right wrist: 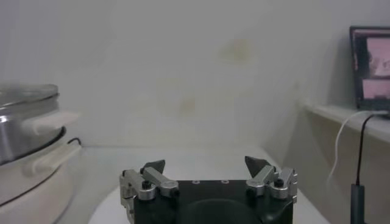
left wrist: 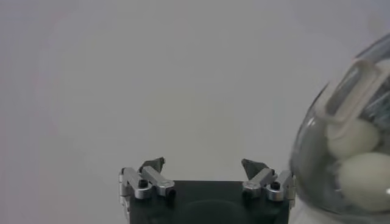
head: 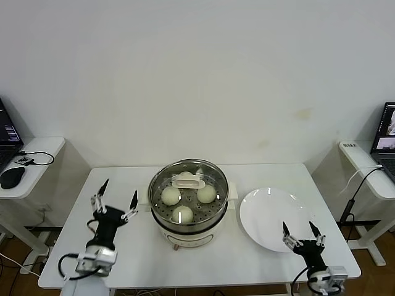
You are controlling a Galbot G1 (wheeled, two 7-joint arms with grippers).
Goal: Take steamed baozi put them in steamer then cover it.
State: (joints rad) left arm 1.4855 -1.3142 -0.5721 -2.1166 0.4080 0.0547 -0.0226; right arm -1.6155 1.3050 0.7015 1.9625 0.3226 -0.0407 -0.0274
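Note:
The steamer (head: pixel 189 227) stands at the middle of the table with the glass cover (head: pixel 213 174) resting on it, cream handle on top. Through the glass I see three baozi (head: pixel 171 195) on the tray; a pale shape lies under the handle. My left gripper (head: pixel 120 188) hovers open and empty to the left of the steamer. In the left wrist view the left gripper (left wrist: pixel 203 162) is wide apart, with the cover (left wrist: pixel 317 131) and baozi (left wrist: pixel 365 176) off to one side. My right gripper (head: pixel 297 226) is open and empty over the plate's near edge; its wrist view shows the right gripper (right wrist: pixel 205 161) and the steamer (right wrist: pixel 24 137).
A bare white plate (head: pixel 265 206) lies right of the steamer. Side tables flank the work table: a mouse (head: pixel 12 176) and cables on the left one, a laptop (head: pixel 387 132) on the right one. The table's front edge is close to both arms.

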